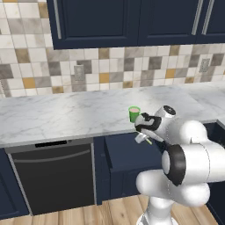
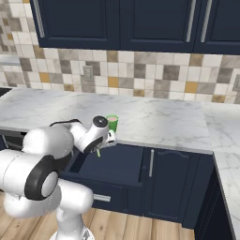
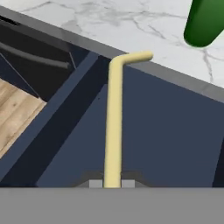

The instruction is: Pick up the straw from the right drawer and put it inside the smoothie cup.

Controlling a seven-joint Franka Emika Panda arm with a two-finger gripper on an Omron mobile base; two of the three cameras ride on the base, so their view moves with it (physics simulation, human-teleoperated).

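Observation:
My gripper (image 3: 112, 183) is shut on the straw (image 3: 113, 127), a pale yellow stick with a bent tip that juts out from between the fingertips. It hangs over the open right drawer (image 3: 166, 131), whose dark inside lies below. In the left base view the gripper (image 1: 143, 135) hovers just in front of the counter edge, above the drawer (image 1: 127, 154), with a short bit of straw (image 1: 148, 140) poking out. The green smoothie cup (image 1: 134, 114) stands on the counter just behind the hand, apart from it. It also appears in the right base view (image 2: 112, 123) and the hand view (image 3: 204, 24).
A marble counter (image 1: 66, 114) runs along the tiled wall. A black dishwasher front (image 1: 55, 176) sits left of the drawer, and a shut navy cabinet door (image 2: 171, 183) right of it. Upper cabinets (image 2: 117, 23) hang overhead. Wooden floor (image 1: 101, 213) lies below.

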